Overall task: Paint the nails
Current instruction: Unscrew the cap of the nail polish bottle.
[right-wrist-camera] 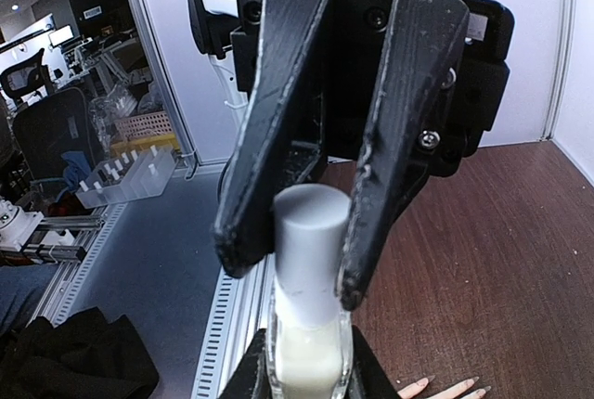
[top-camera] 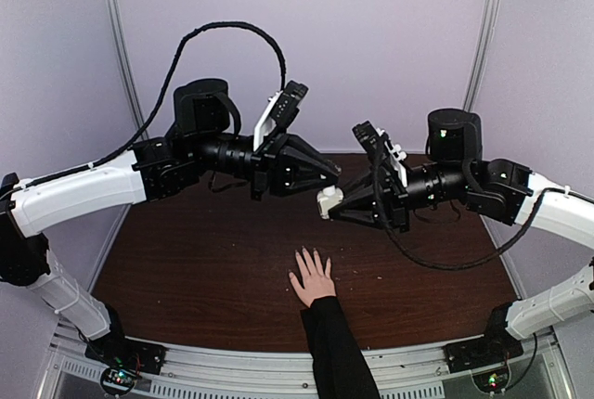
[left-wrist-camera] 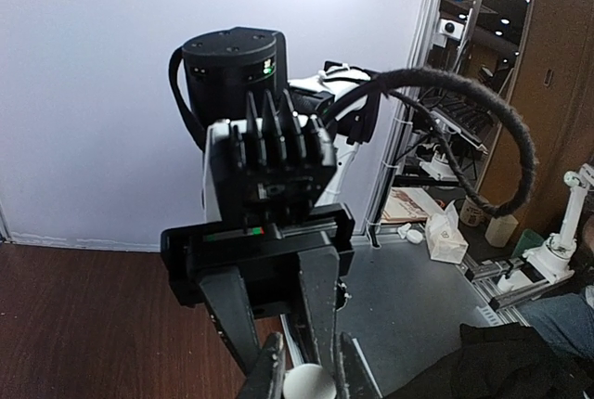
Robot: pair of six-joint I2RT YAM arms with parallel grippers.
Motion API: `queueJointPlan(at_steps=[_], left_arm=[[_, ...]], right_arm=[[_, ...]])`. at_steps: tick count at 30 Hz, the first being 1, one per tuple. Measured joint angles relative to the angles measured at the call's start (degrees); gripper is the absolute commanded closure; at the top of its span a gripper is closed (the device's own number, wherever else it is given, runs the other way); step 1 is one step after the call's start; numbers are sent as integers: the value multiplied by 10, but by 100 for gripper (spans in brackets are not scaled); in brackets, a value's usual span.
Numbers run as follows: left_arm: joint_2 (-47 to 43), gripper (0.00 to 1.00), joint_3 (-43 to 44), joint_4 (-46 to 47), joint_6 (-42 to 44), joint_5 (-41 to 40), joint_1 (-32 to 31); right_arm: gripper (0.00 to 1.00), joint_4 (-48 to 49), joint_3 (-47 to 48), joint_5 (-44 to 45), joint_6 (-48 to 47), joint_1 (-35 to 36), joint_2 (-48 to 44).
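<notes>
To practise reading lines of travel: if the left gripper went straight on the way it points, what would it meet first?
The left gripper is shut on the white cap, and it would likely run into the right gripper, which holds the polish bottle.

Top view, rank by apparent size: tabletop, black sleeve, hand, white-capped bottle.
1. tabletop, by far the largest.
2. black sleeve, even though the frame's bottom edge cuts it off.
3. hand.
4. white-capped bottle, partly hidden by the jaws around it, but clearly the smallest.
</notes>
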Motion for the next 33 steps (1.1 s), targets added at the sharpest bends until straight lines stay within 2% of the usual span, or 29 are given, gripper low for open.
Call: queueJointPlan(at_steps=[6, 10, 21, 33], left_arm=[[0, 100, 0, 1, -5, -5, 0], [0, 100, 0, -8, -7, -38, 1], [3, 100, 0, -29, -20, -189, 2], [56, 100, 13, -39, -93, -388, 0]], right_arm=[[100, 1, 0, 10, 1, 0, 0], [100, -16, 7, 49, -3, 0, 0], [100, -42, 15, 211, -15, 2, 2], [100, -51, 28, 389, -23, 1, 63]])
